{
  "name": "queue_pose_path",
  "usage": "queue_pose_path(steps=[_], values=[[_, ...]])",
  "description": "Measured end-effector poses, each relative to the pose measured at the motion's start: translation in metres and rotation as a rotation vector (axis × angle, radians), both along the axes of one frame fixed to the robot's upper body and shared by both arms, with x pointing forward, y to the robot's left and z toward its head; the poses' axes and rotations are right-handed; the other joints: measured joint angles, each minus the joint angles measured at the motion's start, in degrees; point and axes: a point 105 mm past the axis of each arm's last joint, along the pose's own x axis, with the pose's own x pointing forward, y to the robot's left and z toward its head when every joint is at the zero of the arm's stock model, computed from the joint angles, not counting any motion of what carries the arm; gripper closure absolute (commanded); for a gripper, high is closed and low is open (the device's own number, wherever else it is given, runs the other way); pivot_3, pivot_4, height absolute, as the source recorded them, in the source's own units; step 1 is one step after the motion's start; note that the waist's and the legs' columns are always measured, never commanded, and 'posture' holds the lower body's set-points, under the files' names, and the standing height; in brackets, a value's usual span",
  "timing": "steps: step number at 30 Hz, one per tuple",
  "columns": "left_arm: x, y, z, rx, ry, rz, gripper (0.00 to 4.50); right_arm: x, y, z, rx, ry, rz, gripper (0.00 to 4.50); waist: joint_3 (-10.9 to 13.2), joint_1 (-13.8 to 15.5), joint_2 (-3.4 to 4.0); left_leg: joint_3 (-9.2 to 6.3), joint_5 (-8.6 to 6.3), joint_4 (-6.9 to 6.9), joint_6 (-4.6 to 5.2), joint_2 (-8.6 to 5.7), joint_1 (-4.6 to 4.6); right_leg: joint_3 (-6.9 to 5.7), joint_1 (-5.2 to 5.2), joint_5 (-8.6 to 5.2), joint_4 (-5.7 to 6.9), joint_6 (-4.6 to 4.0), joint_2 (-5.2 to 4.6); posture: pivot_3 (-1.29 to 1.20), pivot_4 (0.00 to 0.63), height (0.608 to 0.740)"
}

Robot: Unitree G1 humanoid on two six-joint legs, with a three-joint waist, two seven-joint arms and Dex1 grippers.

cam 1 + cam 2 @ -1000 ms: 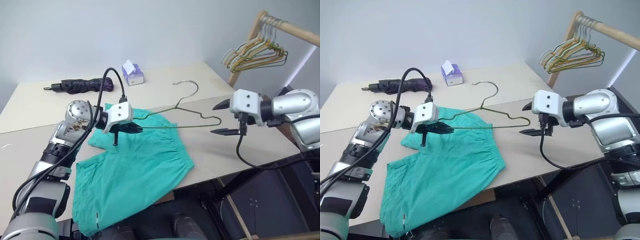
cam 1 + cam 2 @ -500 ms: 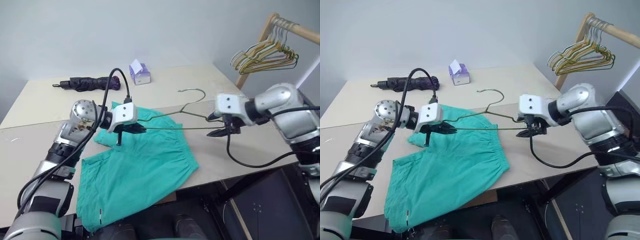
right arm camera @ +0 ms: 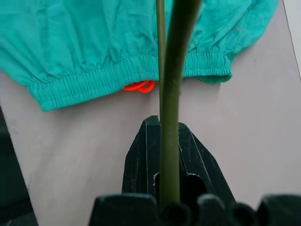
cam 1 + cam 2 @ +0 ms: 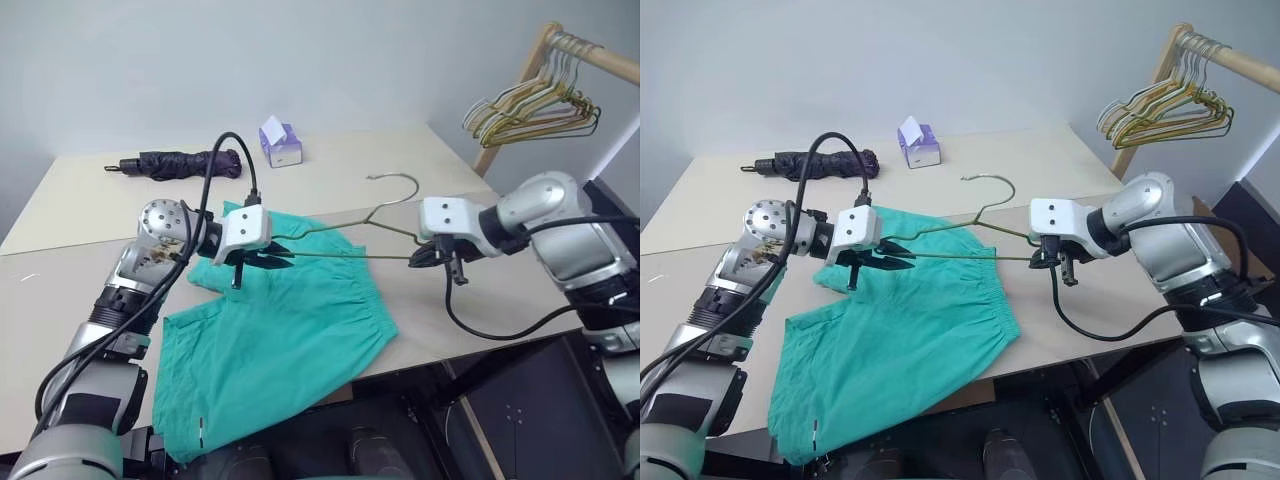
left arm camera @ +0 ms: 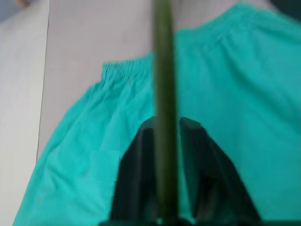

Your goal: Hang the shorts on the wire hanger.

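The teal shorts (image 4: pixel 280 340) lie spread flat on the table, with the waistband and a small orange tag (image 3: pixel 139 86) toward my right arm. The wire hanger (image 4: pixel 345 256) hovers level just above them, its hook (image 4: pixel 397 181) pointing away from me. My right gripper (image 4: pixel 425 258) is shut on the hanger's right corner, the wire pinched between its fingers (image 3: pixel 141 155). My left gripper (image 4: pixel 270 260) is at the hanger's left end. Its fingers (image 5: pixel 136 179) stand slightly apart with the wire (image 5: pixel 163 94) running between them.
A dark folded umbrella (image 4: pixel 180 163) and a purple tissue box (image 4: pixel 281 146) sit at the back of the table. A wooden rack with a bunch of hangers (image 4: pixel 530 105) stands at the far right. The table's front edge (image 4: pixel 470 335) runs close below my right arm.
My right gripper moved left to the hanger's right corner and shut on it. My left gripper's fingers have parted around the wire. The hanger has stayed over the shorts.
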Motion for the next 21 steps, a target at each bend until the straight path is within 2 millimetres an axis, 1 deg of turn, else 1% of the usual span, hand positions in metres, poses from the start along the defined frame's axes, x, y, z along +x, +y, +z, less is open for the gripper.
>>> queue_pose_path(steps=[2,4,6,7,9,12,15,18,20,21], values=[[0.003,0.005,0.001,-0.043,0.009,0.014,2.16,-0.012,-0.013,-0.007,0.032,0.062,-0.046,4.5,0.0,0.3,0.0,-0.03,0.0,0.03,0.0,0.0,-0.01,-0.03,0.03,0.0,-0.02,0.01,0.0,-0.1,0.0,0.74],[0.007,0.016,0.003,-0.084,0.019,0.062,1.49,-0.022,-0.029,-0.016,0.069,0.136,-0.126,4.5,0.0,0.2,0.0,-0.03,0.0,0.03,0.0,0.0,-0.01,-0.04,0.03,0.0,-0.01,0.0,0.0,-0.1,0.0,0.74],[0.009,0.024,0.01,-0.143,0.025,0.095,0.9,-0.033,-0.045,-0.026,0.112,0.224,-0.217,4.5,0.0,0.1,0.0,-0.03,0.0,0.03,0.01,0.01,-0.01,-0.04,0.03,0.0,0.0,0.01,0.01,-0.1,0.0,0.74],[0.009,0.028,0.016,-0.183,0.029,0.108,0.52,-0.04,-0.054,-0.034,0.137,0.278,-0.271,4.5,0.0,0.1,0.0,-0.04,-0.01,0.03,0.01,0.01,0.0,-0.04,0.04,-0.01,-0.01,0.01,0.01,-0.1,0.0,0.74],[0.005,0.033,0.025,-0.246,0.04,0.121,0.03,-0.05,-0.066,-0.047,0.173,0.366,-0.35,4.5,0.0,-0.1,0.01,-0.02,-0.01,0.03,0.01,0.02,0.02,-0.02,0.05,-0.01,0.0,0.01,0.01,-0.1,0.006,0.74],[-0.009,0.034,0.032,-0.359,0.051,0.113,0.03,-0.065,-0.087,-0.07,0.256,0.536,-0.514,4.5,0.0,-0.3,0.06,0.0,-0.03,0.03,0.04,0.04,0.1,0.03,0.09,-0.01,0.02,0.01,0.03,-0.08,0.017,0.74],[-0.026,0.03,0.035,-0.421,0.091,0.07,0.03,-0.072,-0.097,-0.08,0.324,0.656,-0.63,4.5,0.0,-0.3,0.08,-0.01,-0.03,0.03,0.04,0.05,0.14,0.03,0.14,-0.01,0.02,0.01,0.06,-0.07,0.027,0.74],[-0.042,0.028,0.04,-0.428,0.104,0.027,0.03,-0.079,-0.105,-0.09,0.361,0.762,-0.705,4.5,0.0,0.0,0.08,0.01,-0.05,0.02,0.08,0.05,0.14,0.03,0.15,-0.02,-0.02,0.04,0.06,-0.05,0.036,0.74],[-0.047,0.027,0.042,-0.427,0.107,0.019,0.03,-0.083,-0.107,-0.098,0.357,0.82,-0.731,4.5,0.0,0.3,0.11,0.01,-0.05,0.02,0.08,0.04,0.14,0.03,0.16,-0.03,-0.03,0.05,0.06,-0.05,0.039,0.74],[-0.05,0.028,0.042,-0.426,0.111,0.024,0.03,-0.083,-0.106,-0.102,0.359,0.845,-0.74,4.5,0.0,0.3,0.13,0.05,-0.05,0.02,0.08,0.04,0.2,0.06,0.19,-0.13,-0.03,0.22,0.06,-0.05,0.039,0.74]])
